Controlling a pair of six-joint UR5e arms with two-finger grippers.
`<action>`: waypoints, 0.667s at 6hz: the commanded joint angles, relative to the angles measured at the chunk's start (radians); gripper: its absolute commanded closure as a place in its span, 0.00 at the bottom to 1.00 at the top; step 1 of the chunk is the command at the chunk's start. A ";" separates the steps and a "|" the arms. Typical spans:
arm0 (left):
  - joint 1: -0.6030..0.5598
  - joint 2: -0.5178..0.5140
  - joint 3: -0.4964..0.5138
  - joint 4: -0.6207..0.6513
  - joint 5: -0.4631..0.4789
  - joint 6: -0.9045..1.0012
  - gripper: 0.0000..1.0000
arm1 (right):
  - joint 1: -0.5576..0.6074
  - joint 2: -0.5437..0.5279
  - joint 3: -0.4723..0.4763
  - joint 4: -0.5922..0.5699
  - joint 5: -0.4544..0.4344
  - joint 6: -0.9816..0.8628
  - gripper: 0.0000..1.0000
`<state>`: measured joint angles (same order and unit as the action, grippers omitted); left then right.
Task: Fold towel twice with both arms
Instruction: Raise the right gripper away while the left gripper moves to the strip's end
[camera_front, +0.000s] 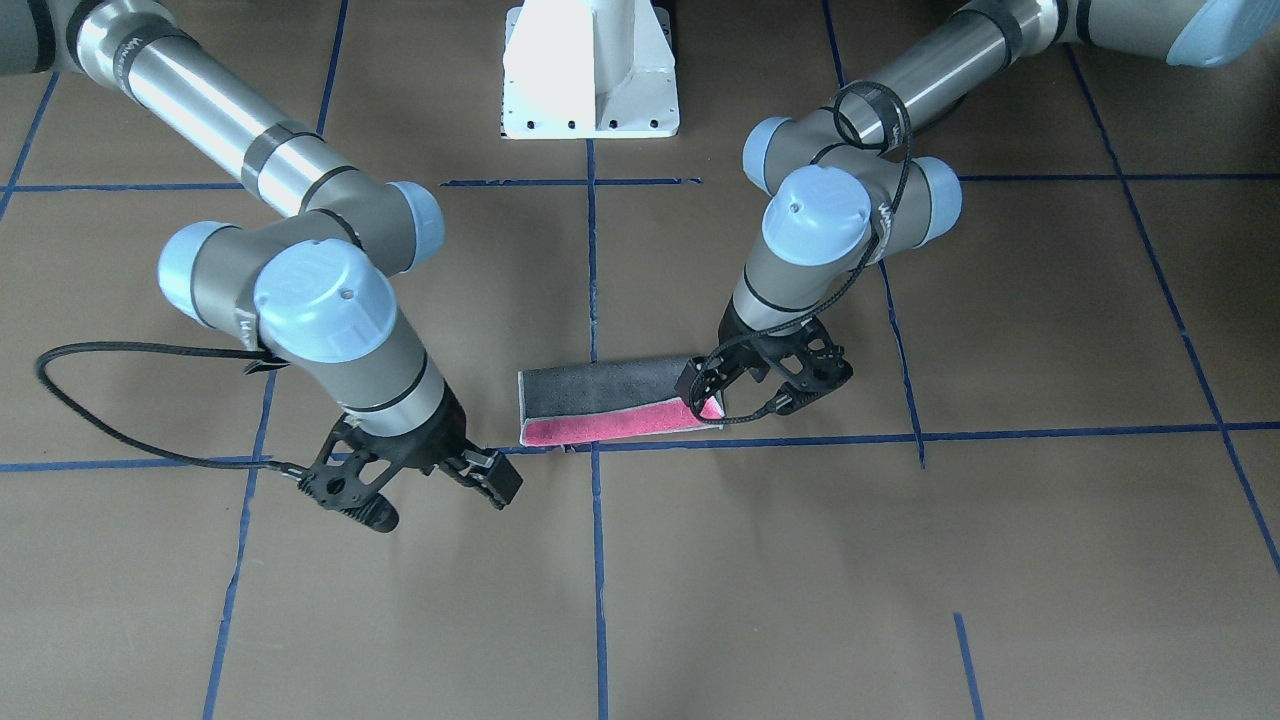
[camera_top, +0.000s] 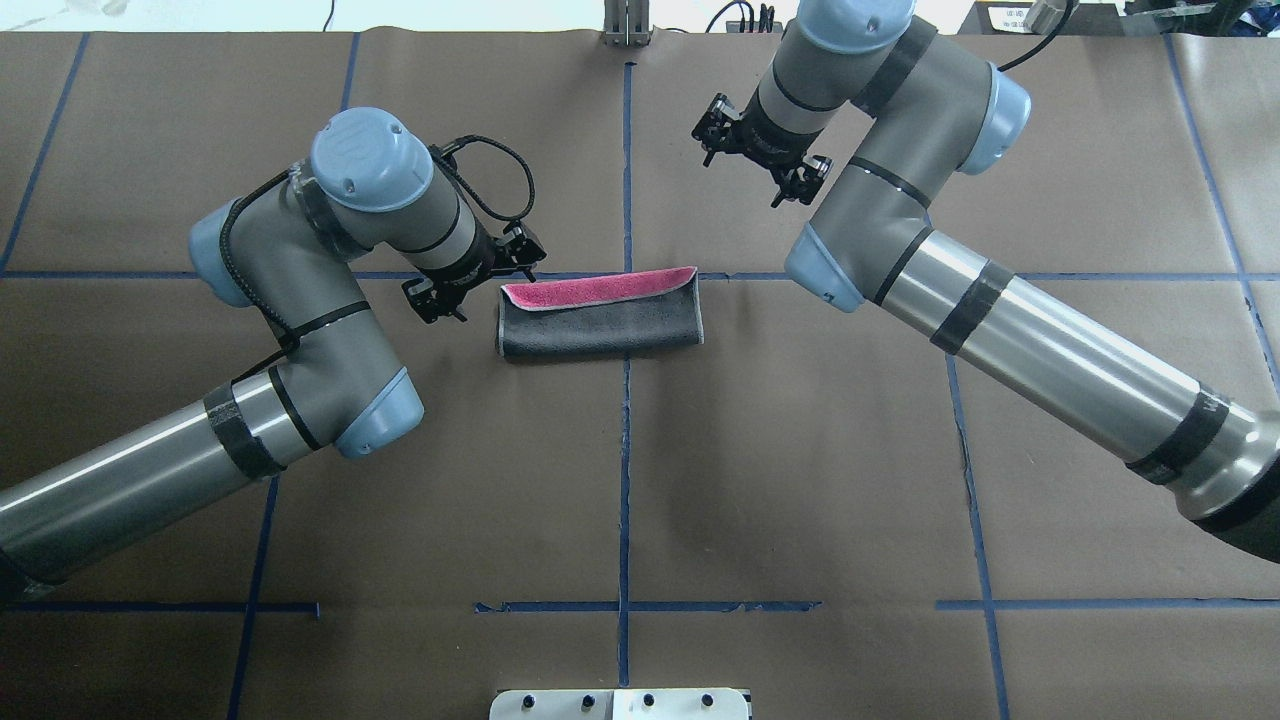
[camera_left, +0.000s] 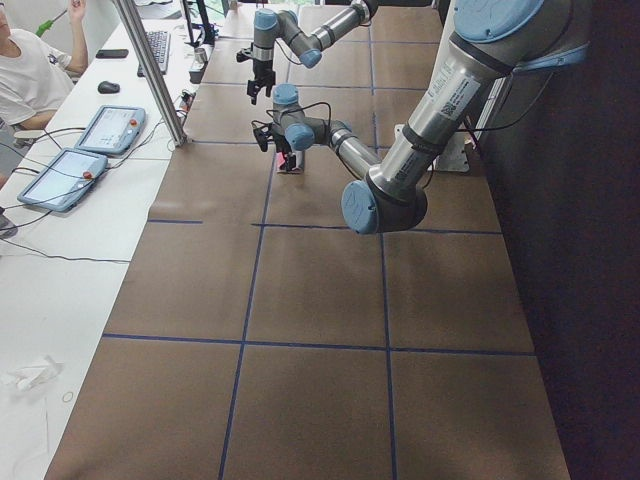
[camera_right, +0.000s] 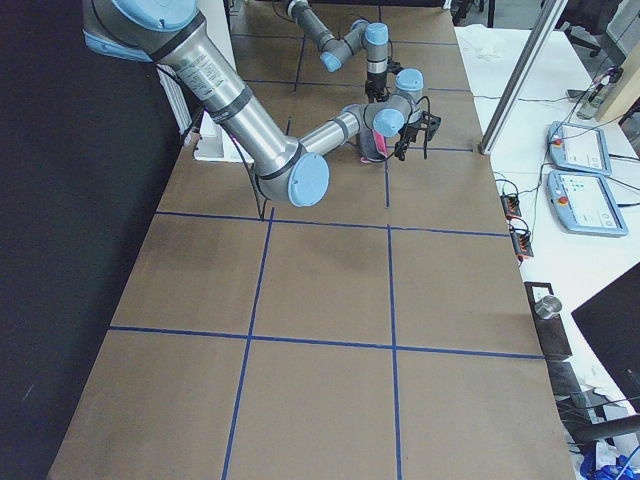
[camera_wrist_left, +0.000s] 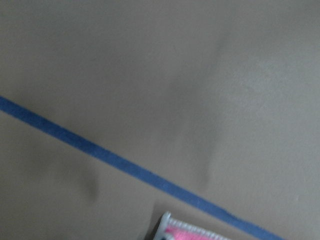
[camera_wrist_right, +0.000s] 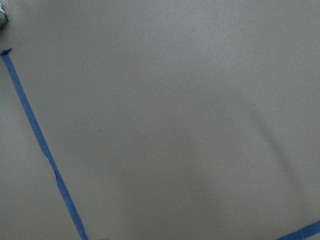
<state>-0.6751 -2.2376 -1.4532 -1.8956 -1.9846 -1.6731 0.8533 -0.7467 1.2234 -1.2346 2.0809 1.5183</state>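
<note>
Towel (camera_top: 600, 320) end first: left gripper (camera_top: 478, 277) just beside it, left of centre in the overhead view, jaws spread, holding nothing, seemingly hovering rather than touching. In the left wrist view, only a whitish-edged pink corner at the bottom of the frame.

Outward from there: cloth lying mid-frame as a long strip, grey face up, pink band along its upper edge, straddling a blue tape line (camera_top: 624, 450). Further out, right gripper (camera_top: 757, 150) in the upper middle of the frame, well apart from the cloth, jaws likewise spread and empty.

Judging by the lie, one fold done, second one due. For a clean second fold:
- Pinch both layers at the short end, not the grey one alone.
- Lift only enough to clear.
- Carry across to the opposite short end.
- Match stitched borders before letting go.
- Bring the right gripper down to share that edge or pin the far end against sliding on the table (camera_top: 640, 520).
</note>
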 joint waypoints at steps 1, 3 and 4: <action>0.072 0.024 -0.039 0.001 0.007 -0.117 0.23 | 0.052 -0.032 0.095 -0.174 0.056 -0.178 0.00; 0.101 0.016 -0.015 -0.003 0.065 -0.154 0.36 | 0.096 -0.088 0.175 -0.230 0.085 -0.260 0.00; 0.098 0.019 -0.015 -0.003 0.067 -0.151 0.38 | 0.101 -0.121 0.204 -0.230 0.088 -0.271 0.00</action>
<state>-0.5785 -2.2197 -1.4706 -1.8982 -1.9245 -1.8226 0.9447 -0.8388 1.4001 -1.4591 2.1609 1.2648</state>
